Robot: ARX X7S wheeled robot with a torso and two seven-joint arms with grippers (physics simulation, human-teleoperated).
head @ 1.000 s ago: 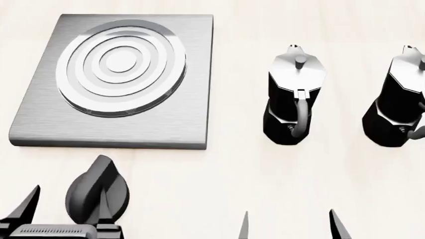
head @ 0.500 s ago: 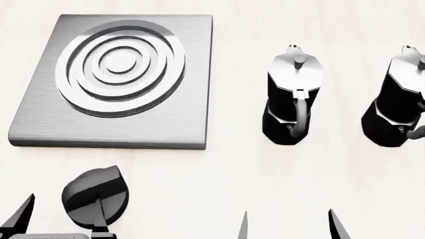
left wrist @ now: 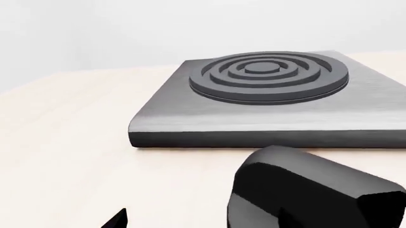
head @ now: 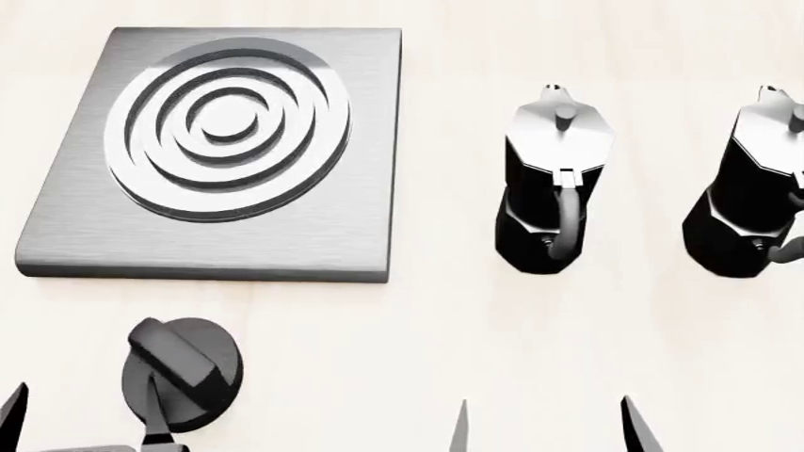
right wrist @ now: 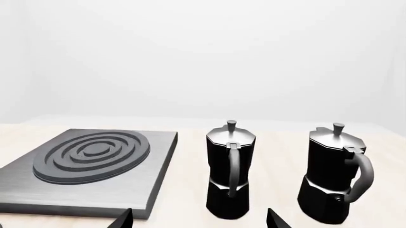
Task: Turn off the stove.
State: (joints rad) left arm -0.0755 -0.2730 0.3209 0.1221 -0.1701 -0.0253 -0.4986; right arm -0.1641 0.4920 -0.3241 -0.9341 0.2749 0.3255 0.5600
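Observation:
The stove (head: 314, 235) is a flat brushed-grey slab with a ringed burner (head: 226, 127), at the upper left of the head view. Its black ridged knob (head: 183, 372) lies on the table in front of the slab, ridge pointing up-left. My left gripper (head: 82, 422) is open at the bottom left. One fingertip overlaps the knob's near side and the other is far to the left. In the left wrist view the knob (left wrist: 304, 190) is large and close, with the slab (left wrist: 254, 114) behind it. My right gripper (head: 548, 428) is open and empty, apart from the stove.
Two black-and-silver moka pots stand right of the stove, one (head: 553, 188) in the middle and one (head: 747, 188) at the right edge. Both show in the right wrist view (right wrist: 229, 171) (right wrist: 333, 175), beyond the right gripper (right wrist: 199, 219). The table is pale wood.
The knob's ridge has turned from pointing up-right to pointing up-left. My left gripper has drawn back toward the view's bottom edge and its fingers stand wider apart. The right gripper has not moved.

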